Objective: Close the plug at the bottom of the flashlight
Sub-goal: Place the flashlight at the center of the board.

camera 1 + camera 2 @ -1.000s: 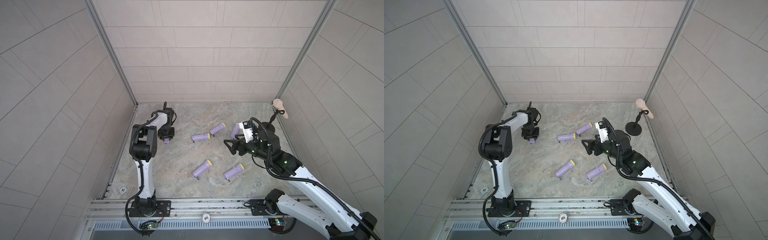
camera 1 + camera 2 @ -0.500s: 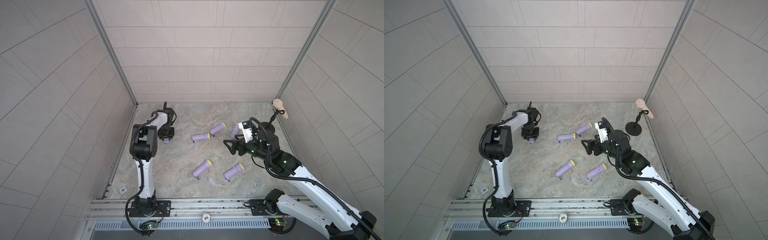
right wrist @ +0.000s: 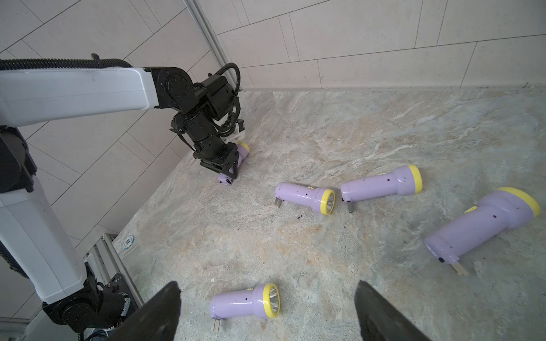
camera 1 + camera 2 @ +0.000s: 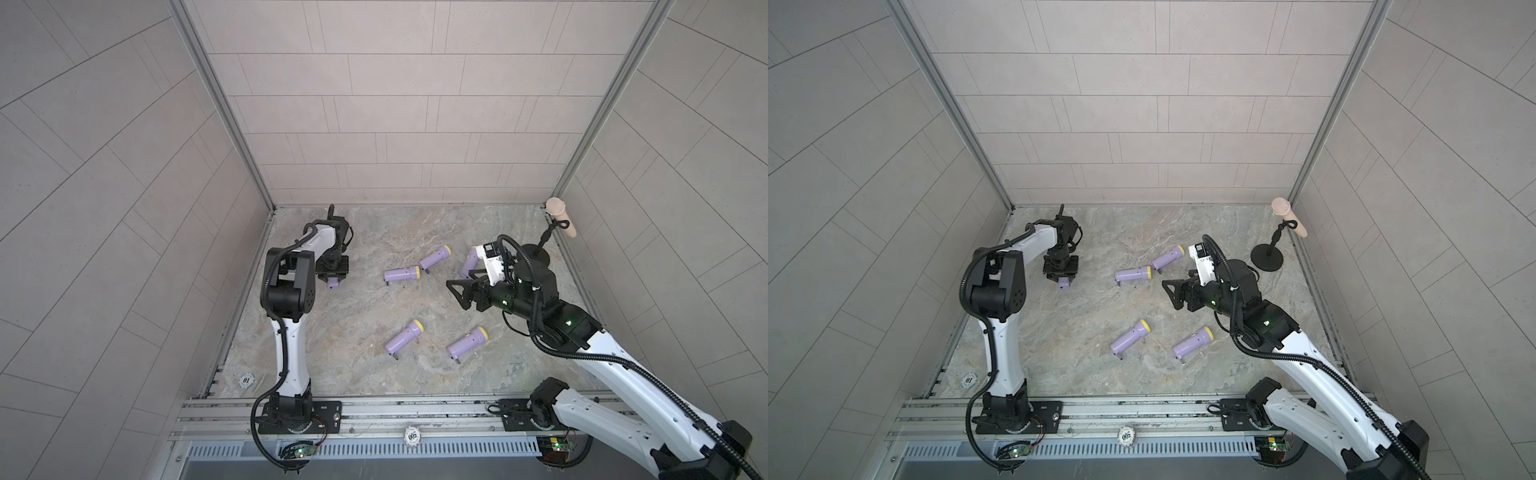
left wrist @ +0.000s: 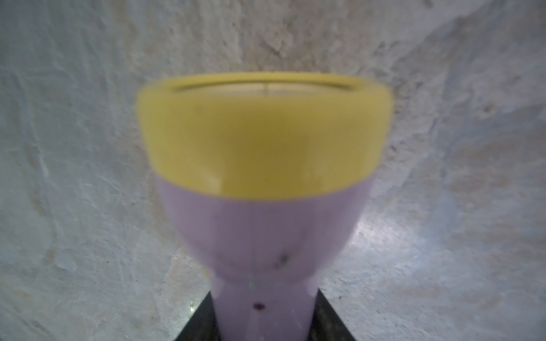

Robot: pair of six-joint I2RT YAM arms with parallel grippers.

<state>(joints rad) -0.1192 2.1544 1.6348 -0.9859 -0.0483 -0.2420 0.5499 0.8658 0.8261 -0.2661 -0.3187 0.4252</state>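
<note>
A purple flashlight [image 5: 263, 206] with a yellow rim lies on the marble table [image 4: 353, 316], across it from the black stand [image 4: 1266, 257] and close to the side wall; the left arm's fingers [image 5: 204, 324] sit on either side of its slim handle, but whether they press it cannot be told. The right arm's fingers [image 3: 159, 319] are spread wide with nothing between them, hovering over the table not far from the stand. 5 other flashlights [image 4: 403, 336] lie scattered between the stand and the first one, several with plug prongs [image 3: 277, 202] sticking out.
</note>
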